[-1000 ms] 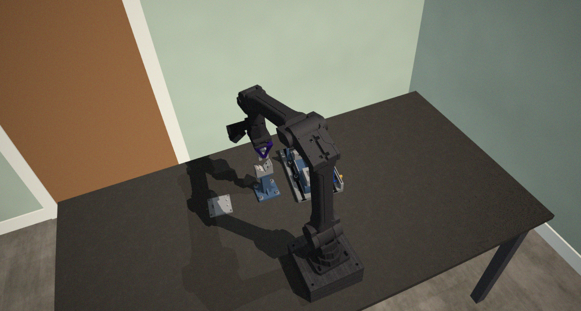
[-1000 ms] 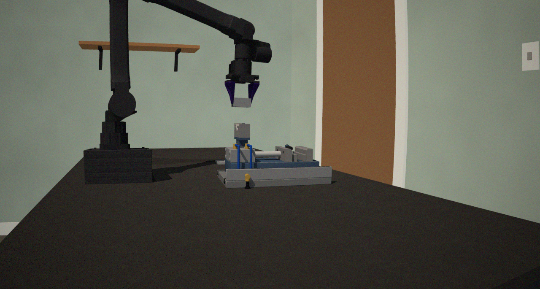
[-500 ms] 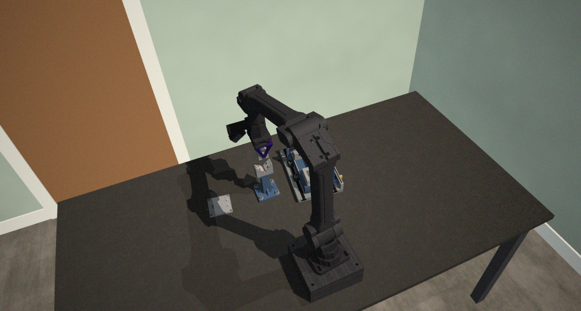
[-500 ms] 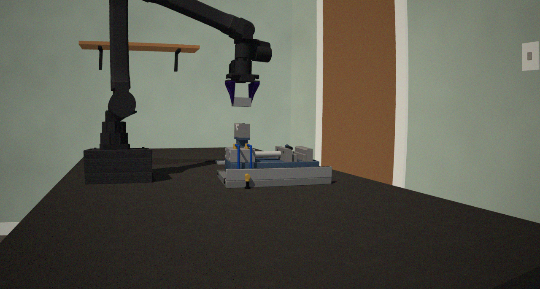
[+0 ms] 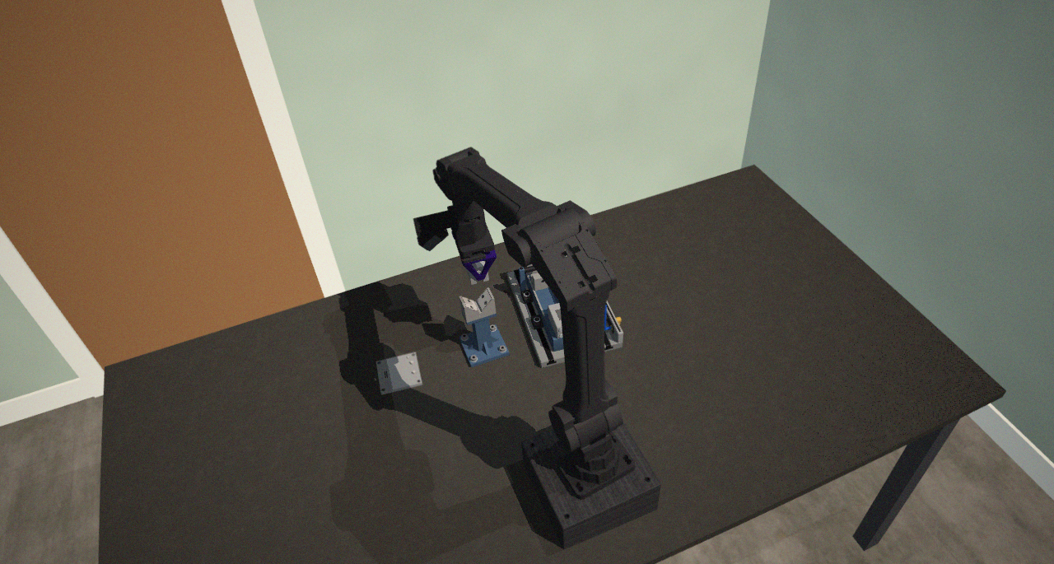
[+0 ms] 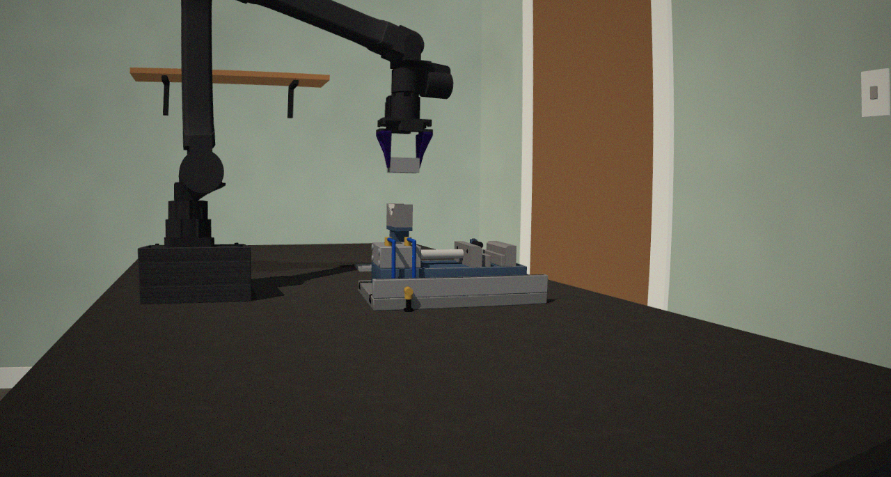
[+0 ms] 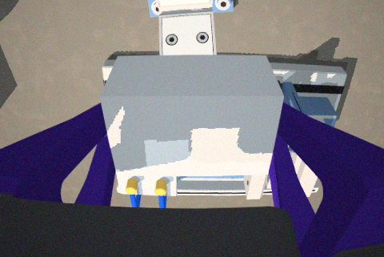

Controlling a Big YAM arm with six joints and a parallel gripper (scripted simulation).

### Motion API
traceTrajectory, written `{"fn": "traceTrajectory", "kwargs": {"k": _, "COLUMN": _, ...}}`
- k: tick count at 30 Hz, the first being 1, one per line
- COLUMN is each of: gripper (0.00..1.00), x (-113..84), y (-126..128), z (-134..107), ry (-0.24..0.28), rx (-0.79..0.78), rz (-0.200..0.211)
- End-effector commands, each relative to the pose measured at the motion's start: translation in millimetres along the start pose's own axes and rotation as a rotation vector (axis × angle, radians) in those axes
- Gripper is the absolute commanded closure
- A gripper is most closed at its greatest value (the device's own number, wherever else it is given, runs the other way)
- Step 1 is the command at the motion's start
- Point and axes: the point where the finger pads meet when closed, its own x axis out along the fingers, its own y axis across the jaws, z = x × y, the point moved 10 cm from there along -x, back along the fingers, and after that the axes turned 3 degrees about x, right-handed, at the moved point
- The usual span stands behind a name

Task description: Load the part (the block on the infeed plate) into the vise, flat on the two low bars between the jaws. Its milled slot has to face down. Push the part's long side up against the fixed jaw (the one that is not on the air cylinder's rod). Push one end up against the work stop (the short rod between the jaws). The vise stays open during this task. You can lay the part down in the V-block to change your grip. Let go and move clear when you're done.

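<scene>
My gripper (image 5: pixel 479 273) (image 6: pixel 404 163) (image 7: pixel 192 110) is shut on the part (image 6: pixel 404 166) (image 7: pixel 192 113), a plain grey block held level in the air, fingers on its two ends. No slot shows on the faces in view; the underside is hidden. The part is above and beyond the V-block (image 5: pixel 478 310) (image 6: pixel 399 216) (image 7: pixel 187 29), clear of it. The vise (image 5: pixel 543 356) (image 6: pixel 461 287) stands open, to the right of the V-block in the top view. Its rod-side jaw (image 6: pixel 468 254) and fixed jaw (image 6: pixel 500 252) stand apart. I cannot make out the work stop clearly.
The infeed plate (image 5: pixel 398 373) lies left of the V-block's blue foot (image 5: pixel 483 351) with no part on it. Blue hoses with yellow fittings (image 7: pixel 131 185) rise from the cylinder end of the vise. The arm's dark base block (image 5: pixel 611 513) stands at the table's near side.
</scene>
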Motion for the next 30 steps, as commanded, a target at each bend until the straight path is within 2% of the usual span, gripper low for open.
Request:
{"fn": "traceTrajectory", "kwargs": {"k": 1, "gripper": 1.00, "x": -18.1, "y": -22.3, "z": -5.8, "ry": -0.011, "rx": 0.081, "rz": -0.038}}
{"fn": "traceTrajectory", "kwargs": {"k": 10, "gripper": 1.00, "x": -19.0, "y": -36.2, "z": -21.0, "ry": -0.011, "rx": 0.226, "rz": -0.036}}
{"fn": "traceTrajectory", "kwargs": {"k": 21, "gripper": 1.00, "x": -20.2, "y": -65.0, "z": -57.8, "ry": -0.013, "rx": 0.544, "rz": -0.036}}
{"fn": "traceTrajectory", "kwargs": {"k": 23, "gripper": 1.00, "x": -20.2, "y": -65.0, "z": -57.8, "ry": -0.013, "rx": 0.544, "rz": -0.036}}
{"fn": "traceTrajectory", "kwargs": {"k": 30, "gripper": 1.00, "x": -20.3, "y": -84.0, "z": -87.6, "ry": -0.015, "rx": 0.778, "rz": -0.036}}
